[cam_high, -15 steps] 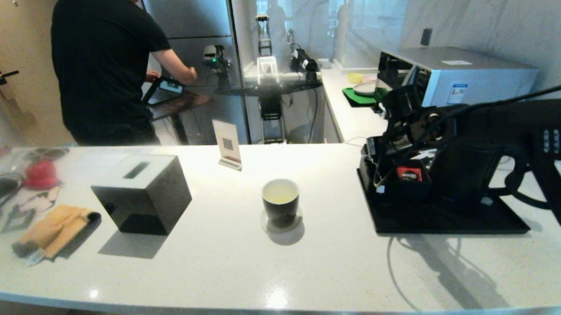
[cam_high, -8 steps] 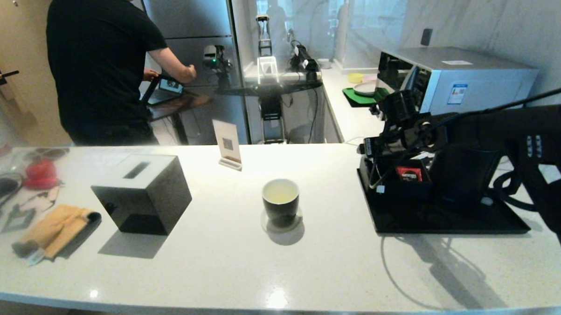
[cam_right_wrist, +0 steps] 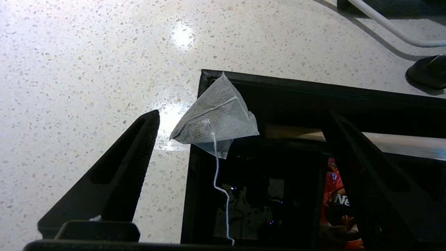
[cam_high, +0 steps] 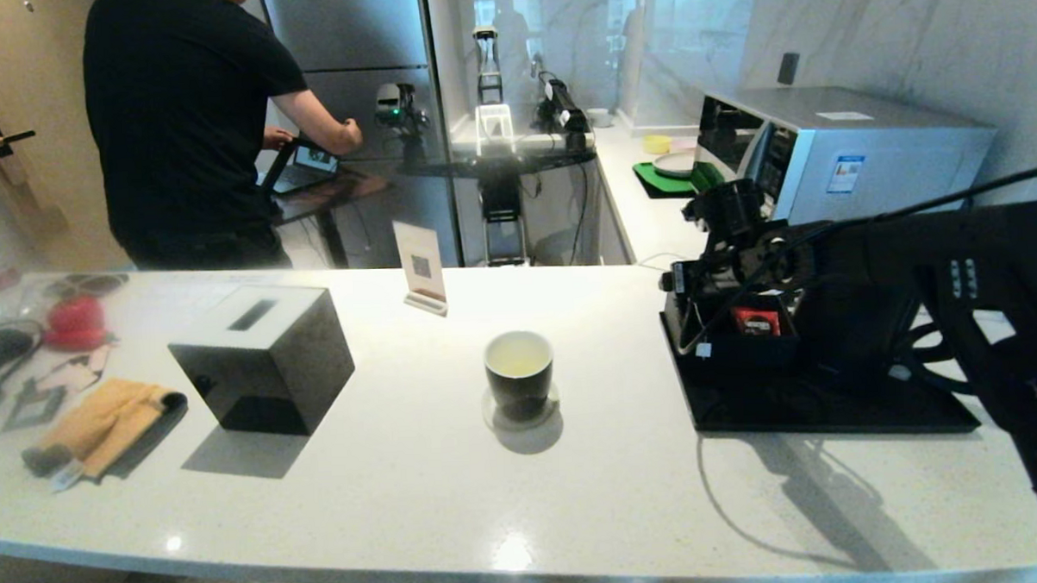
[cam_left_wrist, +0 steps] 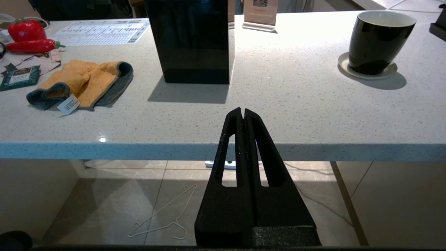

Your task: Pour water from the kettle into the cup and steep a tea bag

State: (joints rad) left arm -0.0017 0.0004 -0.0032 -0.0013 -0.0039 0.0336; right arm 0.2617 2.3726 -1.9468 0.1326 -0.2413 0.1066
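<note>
The cup [cam_high: 519,369], black outside and white inside, stands on a round coaster mid-counter with pale yellowish water [cam_high: 518,354] in it; it also shows in the left wrist view [cam_left_wrist: 378,42]. The black kettle [cam_high: 861,331] sits on a black tray [cam_high: 824,410] at the right, largely hidden by my right arm. My right gripper [cam_high: 699,281] hangs open over the tray's left corner. In the right wrist view the tea bag [cam_right_wrist: 216,116] rests on that corner's rim between the spread fingers [cam_right_wrist: 244,115], untouched, its string trailing. My left gripper [cam_left_wrist: 243,111] is shut, empty, in front of the counter's front edge.
A black cube box [cam_high: 262,356] with a slot, a card stand [cam_high: 421,267], an orange cloth [cam_high: 100,423] and red peppers [cam_high: 75,322] occupy the left. A red packet [cam_high: 756,320] lies in the tray. A microwave [cam_high: 833,147] stands behind; a person [cam_high: 189,122] works at the back.
My right arm has swung left and its forearm has dropped a little, covering more of the kettle's handle. Its jaws have spread wider. The cup and left gripper have not moved.
</note>
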